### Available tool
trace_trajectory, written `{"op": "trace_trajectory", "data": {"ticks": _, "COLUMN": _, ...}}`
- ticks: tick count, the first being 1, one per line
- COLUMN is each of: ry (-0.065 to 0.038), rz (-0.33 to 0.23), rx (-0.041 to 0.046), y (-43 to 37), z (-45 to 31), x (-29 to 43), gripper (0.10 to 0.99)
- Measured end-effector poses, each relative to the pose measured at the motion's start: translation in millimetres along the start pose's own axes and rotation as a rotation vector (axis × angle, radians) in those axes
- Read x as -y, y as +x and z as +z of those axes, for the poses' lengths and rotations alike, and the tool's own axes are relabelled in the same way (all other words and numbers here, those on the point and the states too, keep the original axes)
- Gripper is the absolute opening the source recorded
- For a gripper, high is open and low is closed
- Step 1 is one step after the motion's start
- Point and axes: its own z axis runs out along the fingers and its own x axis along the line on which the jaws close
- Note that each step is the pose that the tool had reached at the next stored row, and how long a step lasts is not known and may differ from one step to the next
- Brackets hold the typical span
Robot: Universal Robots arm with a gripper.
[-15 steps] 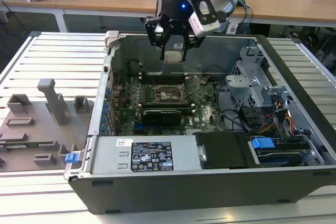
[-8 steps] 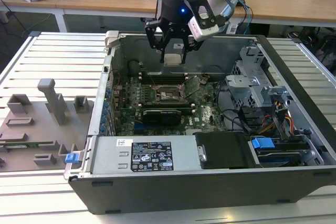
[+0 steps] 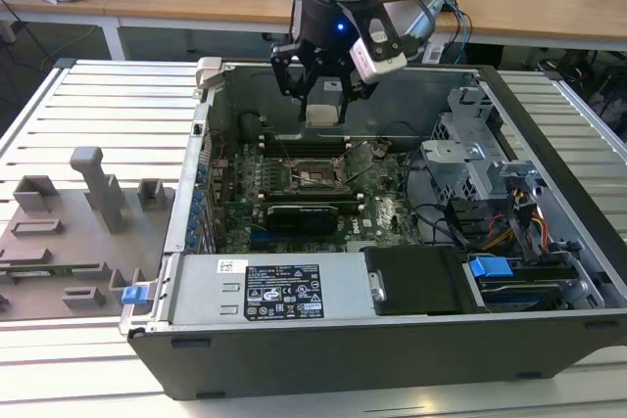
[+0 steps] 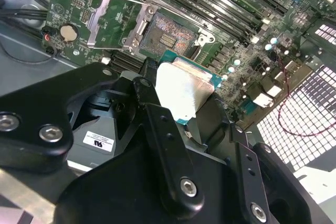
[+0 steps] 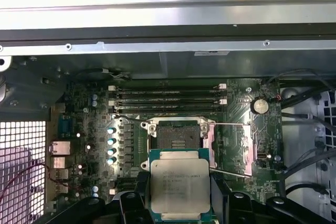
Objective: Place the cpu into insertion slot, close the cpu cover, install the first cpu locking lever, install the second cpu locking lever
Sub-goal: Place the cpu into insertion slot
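Cpu (image 5: 180, 186), silver top showing, sits clamped between the black fingers (image 4: 157, 129) of the gripper (image 3: 323, 97), hanging above the insertion slot (image 5: 178, 136) and well clear of it. The slot lies bare. Beside it the cpu cover (image 4: 107, 22) stands flipped open, and green motherboard (image 5: 84, 129) rings the slot.

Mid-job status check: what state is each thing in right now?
Square black insertion slot: empty, uncovered.
Thin steel-frame cpu cover: swung open.
Silver-grey square cpu: gripped, above the slot, not seated.
Black gripper: shut on the cpu.
Dark grey metal computer case: side open.
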Motion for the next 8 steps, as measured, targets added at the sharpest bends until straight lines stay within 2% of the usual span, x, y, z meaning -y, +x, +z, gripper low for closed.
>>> {"op": "trace_trajectory", "data": {"ticks": 8, "ry": 0.0, "rz": 0.0, "rx": 0.0, "y": -0.1, "z": 5.3, "x": 0.5, "gripper": 0.541}}
